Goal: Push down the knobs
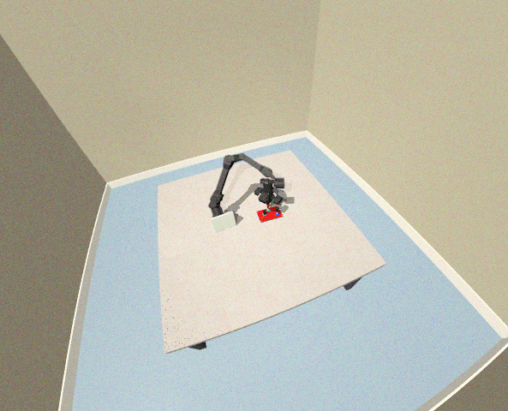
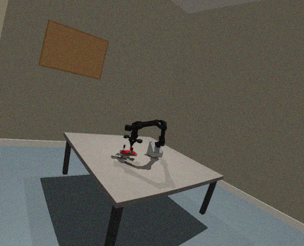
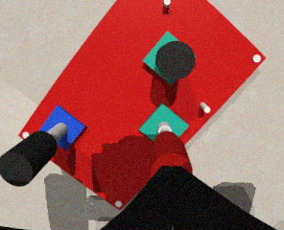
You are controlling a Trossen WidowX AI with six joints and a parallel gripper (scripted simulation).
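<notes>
Top: the board (image 1: 270, 217) (image 2: 124, 151) (image 3: 108, 72) stands on the surface (image 1: 262, 265) (image 2: 146, 180) (image 3: 8, 48) beneath the jaws.

Exterior: the jaws point down, right above the red knob (image 1: 268, 206) (image 2: 131, 148) (image 3: 173, 146); contact cannot be told.

Wrist: the jaws are shut with nothing between them, their tips over the red knob, some shaft showing between it and its green potentiometer (image 1: 268, 210) (image 2: 131, 151) (image 3: 153, 120). Pressing it looks like the step in hand: centre the tips, push straight down along the shaft, and stop at seating; a sideways shove could loosen the part. Left of the jaws in this view, a black knob (image 1: 277, 209) (image 2: 124, 146) (image 3: 27, 158) also stands high, probably next. No brand, label or writing is readable.
</notes>
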